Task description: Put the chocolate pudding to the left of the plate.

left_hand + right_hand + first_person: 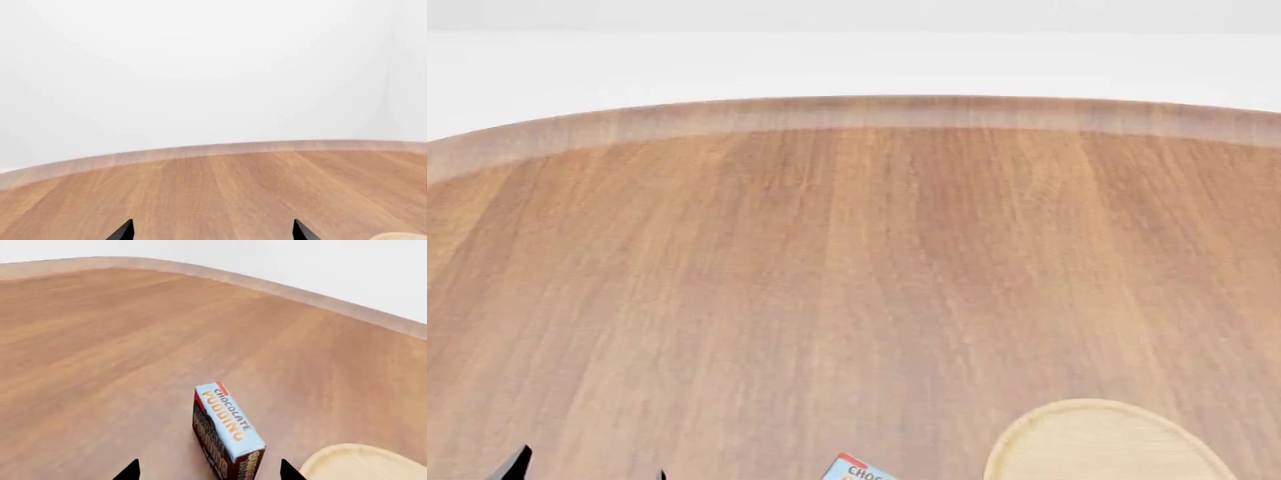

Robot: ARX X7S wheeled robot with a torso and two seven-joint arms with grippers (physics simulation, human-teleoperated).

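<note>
The chocolate pudding (227,432), a small carton with dark brown sides and a light blue lettered top, stands on the wooden table just left of the plate (363,462), a light-wood disc. In the head view the pudding (857,470) and the plate (1101,440) sit at the near edge. My right gripper (210,472) is open; its two black fingertips stand either side of the carton's near end, apart from it. My left gripper (213,231) is open and empty over bare table; its tips show in the head view (587,470) at the lower left.
The round wooden table (827,260) stretches far ahead to its pale rim (854,112), with a white wall behind. A sliver of the plate (403,236) shows in the left wrist view.
</note>
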